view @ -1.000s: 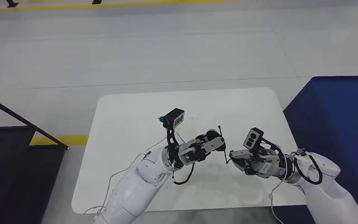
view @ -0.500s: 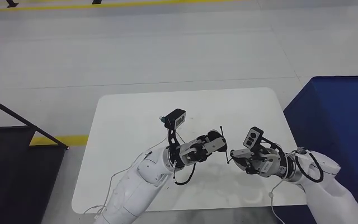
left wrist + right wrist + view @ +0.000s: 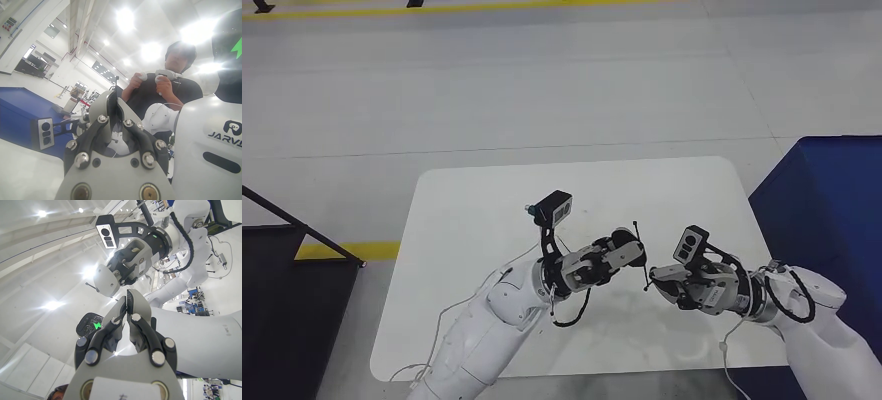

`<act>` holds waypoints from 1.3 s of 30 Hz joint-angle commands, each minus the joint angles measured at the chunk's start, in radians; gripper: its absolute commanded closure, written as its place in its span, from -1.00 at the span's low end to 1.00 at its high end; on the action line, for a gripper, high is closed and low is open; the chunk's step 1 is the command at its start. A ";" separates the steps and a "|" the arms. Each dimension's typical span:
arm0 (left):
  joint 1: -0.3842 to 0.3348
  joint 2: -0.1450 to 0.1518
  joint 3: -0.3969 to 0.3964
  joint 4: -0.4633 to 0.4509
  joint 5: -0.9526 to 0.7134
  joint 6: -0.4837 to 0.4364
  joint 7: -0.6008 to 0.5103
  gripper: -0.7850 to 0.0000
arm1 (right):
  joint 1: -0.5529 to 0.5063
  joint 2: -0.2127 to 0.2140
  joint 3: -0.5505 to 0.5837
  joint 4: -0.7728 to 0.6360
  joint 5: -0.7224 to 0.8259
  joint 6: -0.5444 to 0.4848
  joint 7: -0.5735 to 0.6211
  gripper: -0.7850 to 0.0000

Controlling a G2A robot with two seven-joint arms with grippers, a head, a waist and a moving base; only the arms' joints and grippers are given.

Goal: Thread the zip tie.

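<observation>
Your zip tie (image 3: 116, 85) is held up above the counter (image 3: 472, 230), between the two arms. The left gripper (image 3: 116, 99) has its jaws clamped on it, tip poking out. The right gripper (image 3: 127, 299) has its jaws pinched shut beside the other end.

Black zip tie (image 3: 115, 85), white table (image 3: 472, 230) (plain), yellow floor stripe (image 3: 352, 250)
</observation>
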 commanded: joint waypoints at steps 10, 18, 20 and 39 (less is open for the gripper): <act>0.007 0.006 -0.007 -0.018 -0.035 0.000 -0.025 1.00 | 0.017 0.002 -0.007 0.005 -0.007 0.014 0.007 1.00; 0.008 0.009 -0.008 -0.001 -0.051 0.000 -0.041 1.00 | 0.017 0.002 -0.007 0.005 -0.007 0.014 0.007 1.00; 0.008 0.010 -0.010 0.002 -0.055 0.000 -0.042 1.00 | 0.017 0.002 -0.007 0.005 -0.007 0.014 0.007 1.00; 0.018 0.007 -0.002 0.002 -0.007 0.000 -0.034 1.00 | 0.013 0.000 -0.014 -0.002 0.005 0.005 -0.017 1.00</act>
